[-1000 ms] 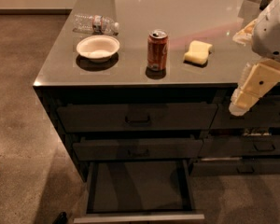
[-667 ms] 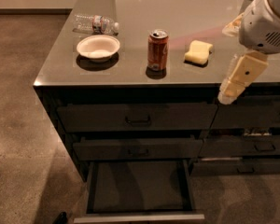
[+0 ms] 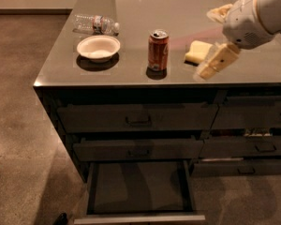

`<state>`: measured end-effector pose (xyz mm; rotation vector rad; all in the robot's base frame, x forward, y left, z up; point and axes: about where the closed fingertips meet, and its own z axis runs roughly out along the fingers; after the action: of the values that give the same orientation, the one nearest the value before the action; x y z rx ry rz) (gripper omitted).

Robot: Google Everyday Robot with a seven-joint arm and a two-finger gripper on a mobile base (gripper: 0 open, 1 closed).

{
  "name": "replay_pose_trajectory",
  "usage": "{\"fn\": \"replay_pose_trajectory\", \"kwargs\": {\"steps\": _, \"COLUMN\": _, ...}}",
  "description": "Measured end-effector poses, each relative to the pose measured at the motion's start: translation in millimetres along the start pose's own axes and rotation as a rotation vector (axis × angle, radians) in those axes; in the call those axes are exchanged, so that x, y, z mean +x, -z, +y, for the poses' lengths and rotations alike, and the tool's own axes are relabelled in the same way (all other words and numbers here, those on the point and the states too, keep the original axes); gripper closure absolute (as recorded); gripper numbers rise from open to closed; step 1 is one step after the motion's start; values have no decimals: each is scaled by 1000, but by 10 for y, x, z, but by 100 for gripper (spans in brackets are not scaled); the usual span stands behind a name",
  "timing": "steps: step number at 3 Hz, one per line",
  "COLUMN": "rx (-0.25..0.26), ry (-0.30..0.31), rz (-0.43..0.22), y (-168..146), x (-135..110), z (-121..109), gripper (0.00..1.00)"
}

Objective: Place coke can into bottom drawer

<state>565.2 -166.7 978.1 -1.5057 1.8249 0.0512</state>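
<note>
Claw (image 3: 210, 65) hovers above countertop (image 3: 136, 13), near coke can (image 3: 158, 49).

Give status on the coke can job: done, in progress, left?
Done: bottom drawer is pulled open, floor bare. In hand: gripper hangs over the counter right of the coke can, apart from it. Left: grasp the can, which stands upright on the counter, lower it into the drawer, release.

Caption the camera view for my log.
Reddish-brown coke can stands on grey countertop, dark grey bottom drawer open below, tool hovering near yellow sponge.
</note>
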Motion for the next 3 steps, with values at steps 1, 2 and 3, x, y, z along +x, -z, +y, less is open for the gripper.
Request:
{"fn": "replay_pose_trajectory", "kwargs": {"steps": 1, "rx": 85, "ry": -77, "rz": -210, "y": -233, "x": -129, "z": -317, "gripper": 0}}
{"fn": "replay_pose_trajectory", "kwargs": {"steps": 2, "rx": 155, "ry": -171, "rz": -339, "y": -433, "x": -187, "z": -730, "gripper": 0}}
{"fn": "replay_pose_trajectory", "kwargs": {"steps": 3, "rx": 124, "ry": -366, "rz": -408, "y": -717, "x": -111, "z": -1041, "gripper": 0}}
